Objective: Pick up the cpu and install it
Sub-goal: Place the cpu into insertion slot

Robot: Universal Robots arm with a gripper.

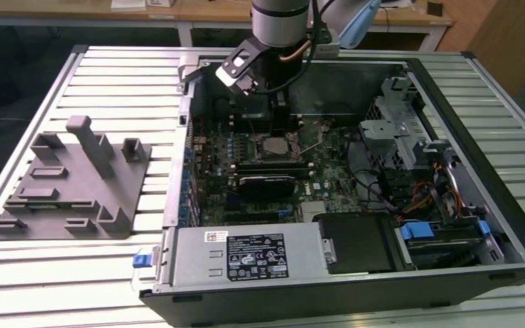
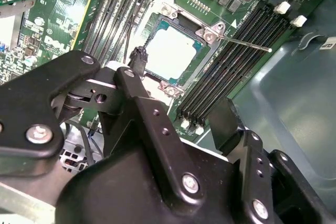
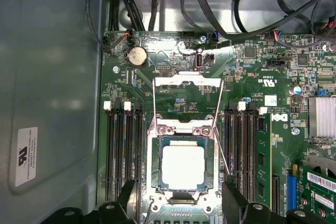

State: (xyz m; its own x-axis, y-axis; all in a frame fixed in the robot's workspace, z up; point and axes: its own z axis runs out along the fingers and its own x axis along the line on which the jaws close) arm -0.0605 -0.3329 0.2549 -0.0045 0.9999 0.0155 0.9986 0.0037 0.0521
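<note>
Since the chip (image 3: 182, 167) lies flat inside its socket (image 3: 181, 127), silver top up and square to the frame, I log the placing step as looking done and the locking step as not yet done.

Item, claw (image 3: 178, 187): hangs just above the socket. Its fingers (image 3: 127, 192) are spread wide to either side of the chip, gripping nothing and touching nothing that I can make out.

Item, hold-down plate (image 3: 186, 81): swung up and away from the socket, not over the chip.

Item, lever rod (image 2: 247, 44): free, angled out across the memory slots (image 2: 231, 72).

Item, circuit board (image 3: 168, 59): lying in the bottom of the open computer case (image 1: 335, 301), with the arm reaching in from above.

Item, grey block (image 1: 71, 184): on the slatted table (image 1: 126, 75), well apart from the case, toward the exterior view's left.

Judgement: nothing clamps the chip, so a nudge could unseat it. Whatever move follows calls for keeping the fingers clear of the thin rod and the slots, and for leaving the chip undisturbed.
</note>
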